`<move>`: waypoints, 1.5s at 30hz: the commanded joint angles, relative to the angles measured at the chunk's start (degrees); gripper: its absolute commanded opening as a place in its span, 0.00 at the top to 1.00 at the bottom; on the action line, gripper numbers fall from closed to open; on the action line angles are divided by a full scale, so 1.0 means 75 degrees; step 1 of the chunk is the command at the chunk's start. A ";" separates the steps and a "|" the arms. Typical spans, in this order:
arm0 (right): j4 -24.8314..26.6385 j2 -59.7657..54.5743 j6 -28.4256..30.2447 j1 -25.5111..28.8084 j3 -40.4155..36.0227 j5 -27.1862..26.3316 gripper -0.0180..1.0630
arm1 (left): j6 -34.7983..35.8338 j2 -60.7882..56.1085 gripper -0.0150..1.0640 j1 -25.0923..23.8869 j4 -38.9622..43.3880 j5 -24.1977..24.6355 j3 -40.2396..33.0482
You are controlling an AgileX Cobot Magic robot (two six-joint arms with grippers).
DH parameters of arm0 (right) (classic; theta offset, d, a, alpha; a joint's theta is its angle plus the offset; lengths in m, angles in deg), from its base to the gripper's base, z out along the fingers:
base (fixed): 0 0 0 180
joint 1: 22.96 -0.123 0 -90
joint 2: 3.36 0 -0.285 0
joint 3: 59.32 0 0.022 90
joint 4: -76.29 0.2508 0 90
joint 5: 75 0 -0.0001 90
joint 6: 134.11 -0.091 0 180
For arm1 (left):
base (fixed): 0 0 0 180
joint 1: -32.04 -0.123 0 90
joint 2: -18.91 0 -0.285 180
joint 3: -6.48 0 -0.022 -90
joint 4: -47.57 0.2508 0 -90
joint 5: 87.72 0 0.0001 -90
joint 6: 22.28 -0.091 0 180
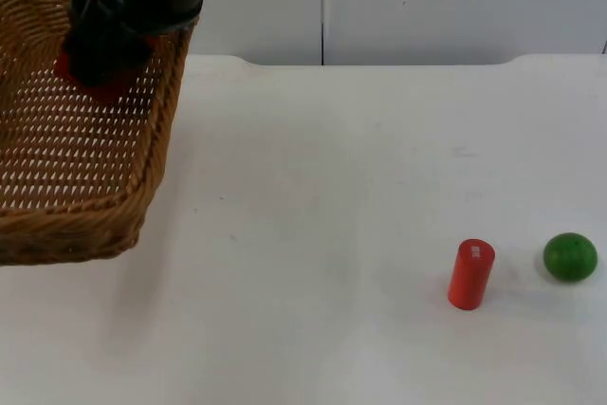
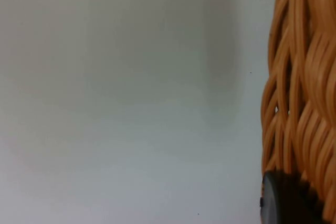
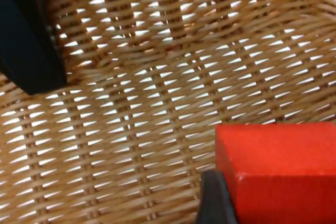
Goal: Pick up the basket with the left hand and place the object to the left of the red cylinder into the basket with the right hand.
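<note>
Red block [image 3: 278, 166] is hanging pinched in the right end effector [image 1: 100, 78], directly over the wicker basket [image 1: 85, 225] floor.

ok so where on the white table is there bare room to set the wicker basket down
Bare white table stretches from the woven wicker basket to the red cylinder and green ball. It is mostly empty inside the basket, but the right gripper holds a red block there.

One basket [image 1: 85, 177], red cylinder [image 1: 470, 274], green ball [image 1: 570, 257], red block [image 3: 278, 171].
</note>
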 commanded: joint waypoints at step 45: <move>-0.0826 0.7654 -0.2366 0.1944 -0.8001 -0.0795 0.01 | -0.0078 -0.0125 0.99 -0.0006 -0.0307 -0.0186 0.0003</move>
